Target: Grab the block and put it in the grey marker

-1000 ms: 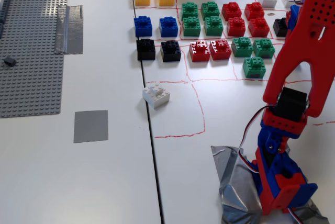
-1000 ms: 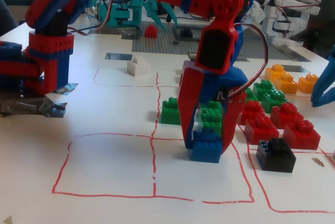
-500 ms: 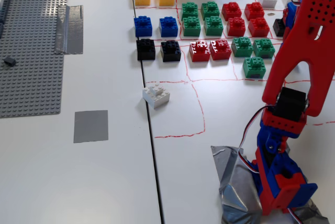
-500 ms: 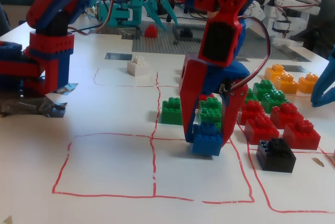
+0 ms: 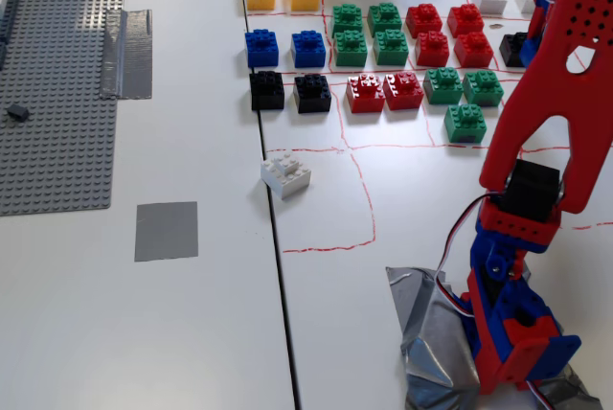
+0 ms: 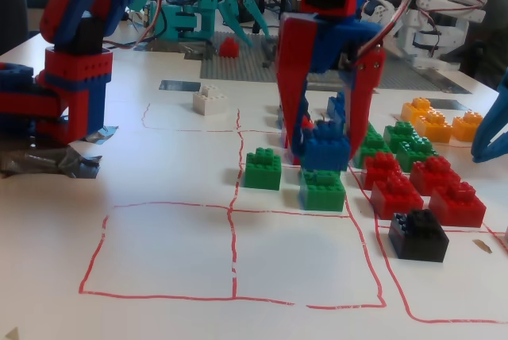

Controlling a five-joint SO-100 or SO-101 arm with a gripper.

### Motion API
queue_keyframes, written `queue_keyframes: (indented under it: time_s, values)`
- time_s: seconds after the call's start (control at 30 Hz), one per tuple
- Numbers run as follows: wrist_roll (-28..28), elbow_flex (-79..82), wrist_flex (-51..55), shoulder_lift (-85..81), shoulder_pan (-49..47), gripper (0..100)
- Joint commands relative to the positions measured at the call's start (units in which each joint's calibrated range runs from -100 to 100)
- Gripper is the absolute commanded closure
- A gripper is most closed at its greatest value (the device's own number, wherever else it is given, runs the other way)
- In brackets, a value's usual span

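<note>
Blue block [image 6: 325, 146] is pinched between your gripper [image 6: 327, 137] fingers, lifted above the green bricks [image 6: 321, 189]; your grey marker [image 5: 167, 230] sits well apart.

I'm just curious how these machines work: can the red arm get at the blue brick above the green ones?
Yes. In a fixed view its red fingers stand on either side of the blue brick, held up above the green bricks, with nothing between. They grip it.
</note>
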Motion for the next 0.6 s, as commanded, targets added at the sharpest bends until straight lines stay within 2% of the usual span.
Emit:
queue_keyframes:
  time_s: [0.0, 0.33, 0.57]
  values:
    - [0.5, -1.5, 0.6, -9.9, -0.9, 100]
    - [-0.1, 7.2, 1.1, -20.0, -6.8, 100]
    - [-1.2, 13.2, 1.7, -26.1, -14.4, 100]
